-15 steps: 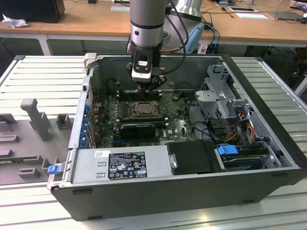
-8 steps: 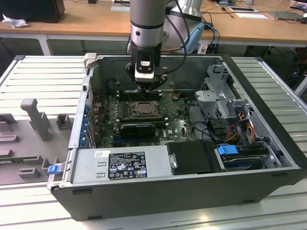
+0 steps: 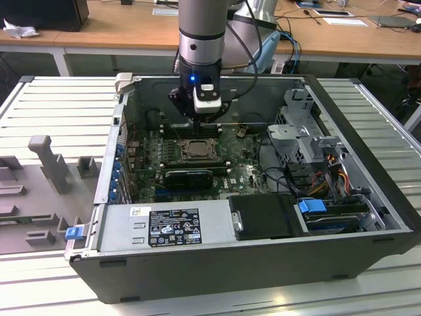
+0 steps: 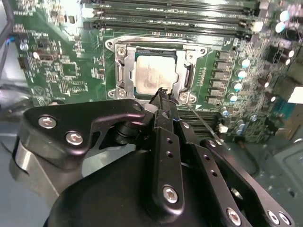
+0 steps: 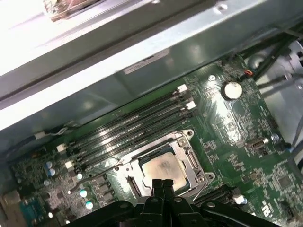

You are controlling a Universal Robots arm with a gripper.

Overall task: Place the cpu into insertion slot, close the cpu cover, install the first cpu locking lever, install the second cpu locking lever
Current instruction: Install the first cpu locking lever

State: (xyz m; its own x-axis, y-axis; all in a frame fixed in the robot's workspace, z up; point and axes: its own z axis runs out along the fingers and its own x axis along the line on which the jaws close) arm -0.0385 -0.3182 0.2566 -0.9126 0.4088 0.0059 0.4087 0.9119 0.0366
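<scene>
case (image 3: 197, 270): open on the ribbed table (image 3: 52, 105), arm (image 3: 200, 33) reaching in from above
board (image 4: 61, 71): green, flat in the case; grey box (image 3: 164, 227) and drive cage (image 3: 302, 125) alongside
memory slots (image 4: 175, 21): long, black, just beside the slot
slot (image 4: 110, 45): mid-board, cpu seated in it
cover (image 4: 124, 61): flat over the slot
cpu (image 4: 155, 73): shows through the cover window
gripper (image 4: 163, 94): fingers together, nothing held, tips over the slot's edge; body hides the board behind
lever (image 4: 201, 120): thin wire, sticks out slanted from the slot corner
</scene>
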